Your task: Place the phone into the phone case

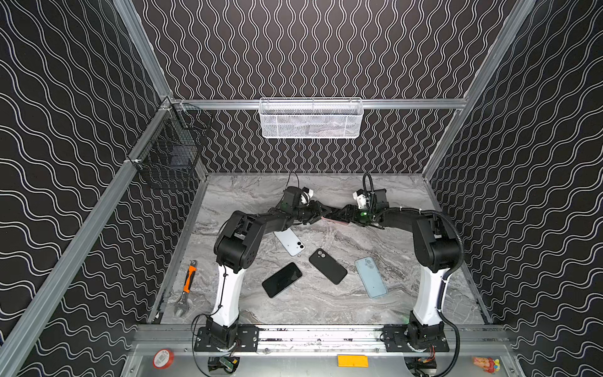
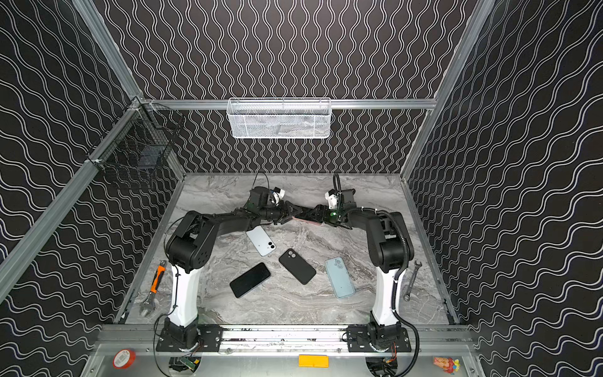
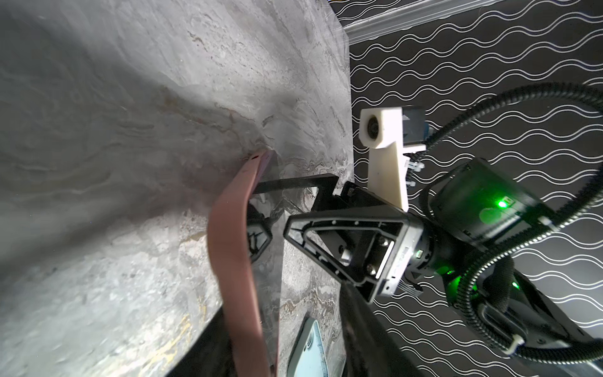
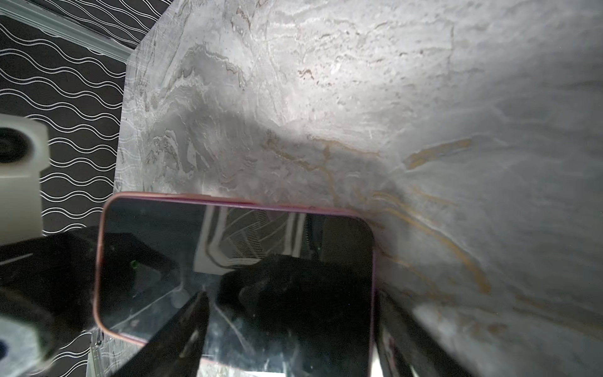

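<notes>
At the back middle of the desk (image 1: 326, 310) the two arms meet tip to tip. The right fingers (image 4: 187, 331) are at the pink phone (image 4: 235, 248) and are spread wide, with one tip over its dark screen and the other by a short edge. The phone is tilted, its far end down at the desk and its near end raised. The left fingers (image 1: 317, 209) reach in from the opposite side — how far apart they stand I cannot tell. Nearer the front lie a white phone (image 1: 289, 242) face down, a black phone (image 1: 282, 279) screen up, a black case (image 1: 327, 266) and a pale blue case (image 1: 371, 277), none touching. An orange-handled wrench (image 1: 187, 284) lies beside the left arm.
</notes>
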Controlling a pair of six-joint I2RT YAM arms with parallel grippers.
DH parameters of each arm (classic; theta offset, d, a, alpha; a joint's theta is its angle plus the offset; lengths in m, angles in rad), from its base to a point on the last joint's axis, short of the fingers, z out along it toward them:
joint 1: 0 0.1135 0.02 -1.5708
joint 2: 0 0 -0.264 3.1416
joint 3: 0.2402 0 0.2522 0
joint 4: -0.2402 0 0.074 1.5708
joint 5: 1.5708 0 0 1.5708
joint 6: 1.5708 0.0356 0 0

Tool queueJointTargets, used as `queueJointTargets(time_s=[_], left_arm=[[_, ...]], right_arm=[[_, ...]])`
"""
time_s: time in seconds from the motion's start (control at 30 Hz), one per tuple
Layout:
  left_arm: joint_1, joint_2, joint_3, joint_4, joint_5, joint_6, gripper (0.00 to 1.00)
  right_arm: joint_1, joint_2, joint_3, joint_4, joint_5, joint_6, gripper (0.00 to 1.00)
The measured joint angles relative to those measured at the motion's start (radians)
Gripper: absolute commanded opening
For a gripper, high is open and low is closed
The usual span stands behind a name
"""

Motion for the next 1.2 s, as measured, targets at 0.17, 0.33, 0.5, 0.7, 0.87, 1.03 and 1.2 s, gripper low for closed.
queueJointTargets(time_s=[0.17, 0.33, 0.5, 0.7, 0.87, 1.03, 1.2], left_arm=[[0.000, 0.027, 0.022, -0.002, 0.000, 0.000, 0.48], [-0.001, 0.039, 0.034, -0.012, -0.001, 0.000, 0.43], [-0.001, 0.049, 0.043, -0.025, -0.006, 0.001, 0.36], [-0.001, 0.055, 0.044, -0.039, -0.013, 0.001, 0.29], [-0.001, 0.069, 0.052, -0.044, -0.014, 0.000, 0.24], [-0.001, 0.075, 0.052, -0.044, -0.014, -0.009, 0.13], [-0.001, 0.075, 0.052, -0.035, -0.008, -0.027, 0.00]], right_arm=[[0.011, 0.004, 0.010, -0.006, 0.015, -0.004, 0.77], [0.032, 0.009, 0.024, -0.018, 0.046, -0.012, 0.76], [0.043, 0.011, 0.029, -0.024, 0.067, -0.018, 0.75], [0.048, 0.013, 0.031, -0.024, 0.077, -0.019, 0.74], [0.053, 0.013, 0.033, -0.024, 0.085, -0.022, 0.73], [0.056, 0.013, 0.036, -0.028, 0.092, -0.023, 0.73], [0.057, 0.010, 0.036, -0.030, 0.095, -0.017, 0.74]])
